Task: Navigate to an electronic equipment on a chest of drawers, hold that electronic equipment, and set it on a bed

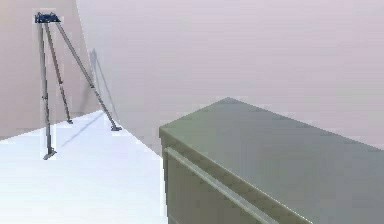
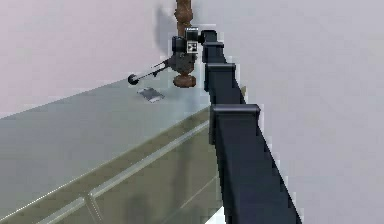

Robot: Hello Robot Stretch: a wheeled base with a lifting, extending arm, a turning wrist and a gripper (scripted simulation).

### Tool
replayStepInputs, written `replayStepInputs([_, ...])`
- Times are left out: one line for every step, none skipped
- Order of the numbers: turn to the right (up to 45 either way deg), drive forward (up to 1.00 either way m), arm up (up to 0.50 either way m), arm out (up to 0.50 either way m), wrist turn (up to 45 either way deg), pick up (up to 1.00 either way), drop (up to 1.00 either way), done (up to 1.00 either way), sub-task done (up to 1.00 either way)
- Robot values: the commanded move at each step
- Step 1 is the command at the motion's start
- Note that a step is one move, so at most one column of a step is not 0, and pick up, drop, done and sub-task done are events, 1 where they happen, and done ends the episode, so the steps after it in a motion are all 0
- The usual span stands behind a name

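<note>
A grey-green chest of drawers (image 2: pixel 90 140) runs across the arm side view, and its corner also sits at the forward view's lower right (image 1: pixel 260 150). On its top lies a small flat grey object (image 2: pixel 152 95). My dark arm (image 2: pixel 235 130) rises over the chest. The gripper (image 2: pixel 140 76) is at the arm's far end, with its thin fingers pointing left, just above the small grey object. I cannot tell whether it holds anything. A brown turned upright piece (image 2: pixel 183 30) stands on the chest top right behind the gripper's body.
A tall tripod (image 1: pixel 60 80) stands on the pale floor at the forward view's left, near the pink wall. Bare floor (image 1: pixel 90 180) lies between the tripod and the chest. A plain wall backs the chest in the arm side view.
</note>
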Motion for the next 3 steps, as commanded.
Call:
replayStepInputs([0.0, 0.00, -0.12, 0.00, 0.0, 0.00, 0.00, 0.00, 0.00])
replayStepInputs([0.0, 0.00, 0.00, 0.00, 0.0, 1.00, 0.00, 0.00, 0.00])
replayStepInputs([0.0, 0.00, 0.10, 0.00, 0.0, 0.00, 0.00, 0.00, 0.00])
